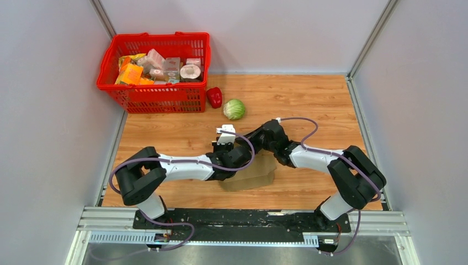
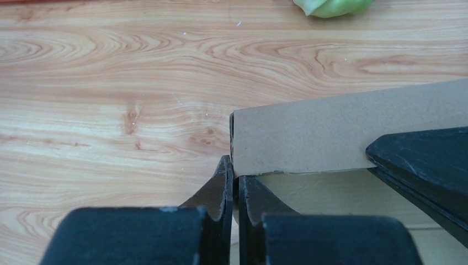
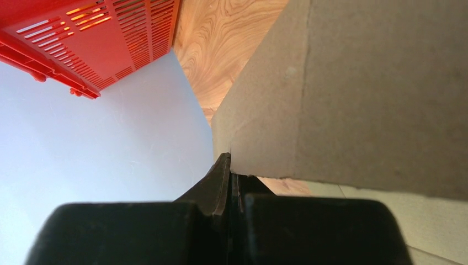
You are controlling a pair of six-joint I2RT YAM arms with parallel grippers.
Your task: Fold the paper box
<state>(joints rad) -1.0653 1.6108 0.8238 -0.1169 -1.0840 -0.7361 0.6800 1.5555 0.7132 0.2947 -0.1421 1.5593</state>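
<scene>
The left hand [image 2: 234, 185] and right hand [image 3: 230, 168] each pinch a paper box [image 2: 331, 130] flap (both nearly closed). Fold along the creases; avoid tearing.

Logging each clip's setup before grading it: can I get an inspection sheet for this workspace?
Surface: wood-grain table.
Job's things: cardboard box near the front, beneath both wrists.
Clutter: red basket of packages at far left; red pepper and cabbage beside it.
Grippers: left gripper, jaws shut on a box flap's corner; right gripper, jaws shut on a box edge.
Cables: purple cables loop along both arms.
Surroundings: pale walls on three sides, metal rail at front.
</scene>
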